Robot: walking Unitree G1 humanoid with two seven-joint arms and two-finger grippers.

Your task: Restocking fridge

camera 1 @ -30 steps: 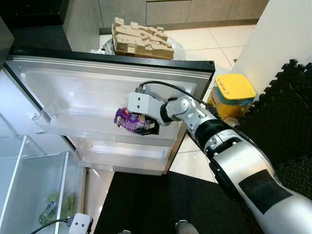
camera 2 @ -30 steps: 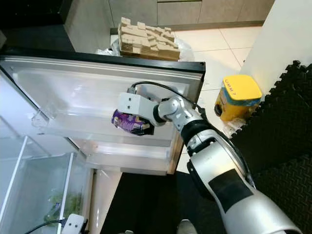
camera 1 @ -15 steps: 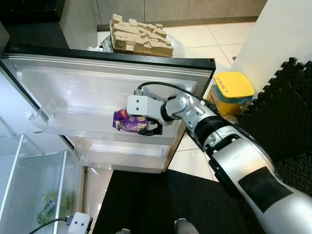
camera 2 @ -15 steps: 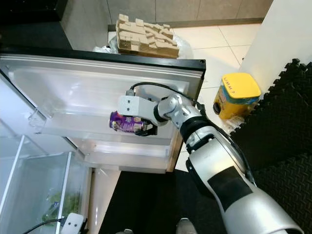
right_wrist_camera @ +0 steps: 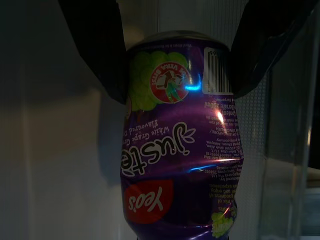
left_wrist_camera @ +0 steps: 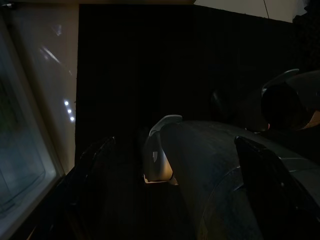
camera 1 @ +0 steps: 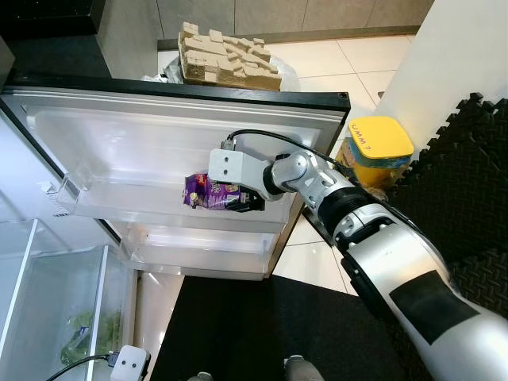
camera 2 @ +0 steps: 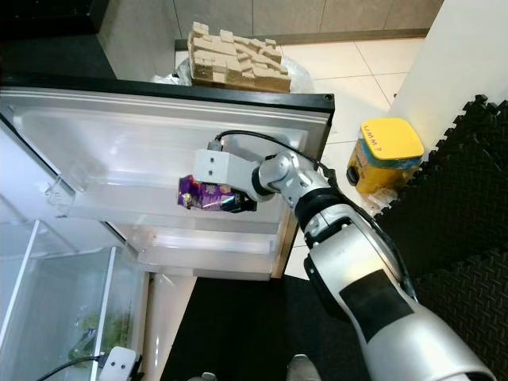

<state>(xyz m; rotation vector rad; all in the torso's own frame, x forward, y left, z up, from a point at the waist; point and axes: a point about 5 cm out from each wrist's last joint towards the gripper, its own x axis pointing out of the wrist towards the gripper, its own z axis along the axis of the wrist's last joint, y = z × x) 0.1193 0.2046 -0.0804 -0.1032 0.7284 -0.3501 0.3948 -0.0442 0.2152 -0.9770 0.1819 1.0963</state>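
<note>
Purple can point(camera 1: 208, 192): clamped between the right gripper point(camera 1: 226, 194) jaws at the fridge door shelf point(camera 1: 119, 208), partly hidden by fingers. Long axis lies sideways. Left gripper point(left_wrist_camera: 165, 155): dim, jaw state cannot be told.

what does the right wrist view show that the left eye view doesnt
Right wrist view alone: the print on the dented purple drink can, a red logo patch, a barcode and white script, with a black finger pressed on each side.

Left eye view alone: the open fridge door with its clear door shelf, the yellow-lidded tub on the tiled floor, the black foam mats.

Both: the right gripper shut on the can at the door shelf.
</note>
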